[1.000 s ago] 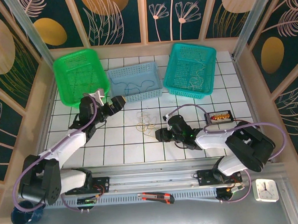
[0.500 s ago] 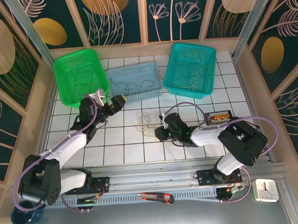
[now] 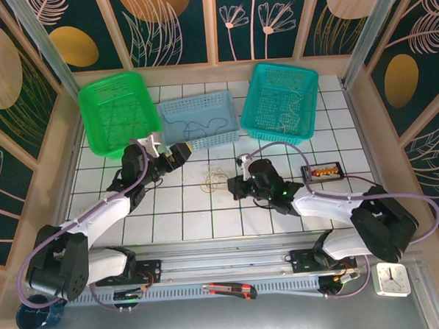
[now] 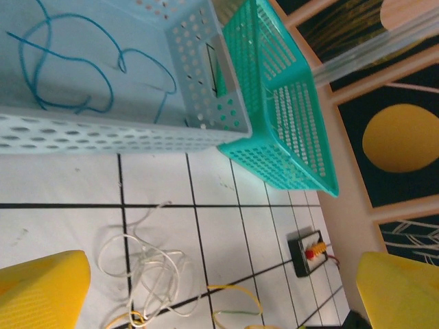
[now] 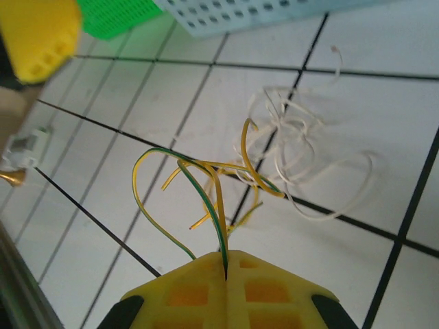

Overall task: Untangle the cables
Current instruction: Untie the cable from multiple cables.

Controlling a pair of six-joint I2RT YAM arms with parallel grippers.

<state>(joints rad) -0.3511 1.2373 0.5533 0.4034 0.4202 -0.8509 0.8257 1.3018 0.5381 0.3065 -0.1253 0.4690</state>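
While left hand (image 3: 179, 152) hangs wide open, right hand (image 5: 226, 263) pinches cables (image 3: 213, 179).

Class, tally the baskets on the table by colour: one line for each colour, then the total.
Green basket: 1
Light blue basket: 1
Teal basket: 1
Total: 3
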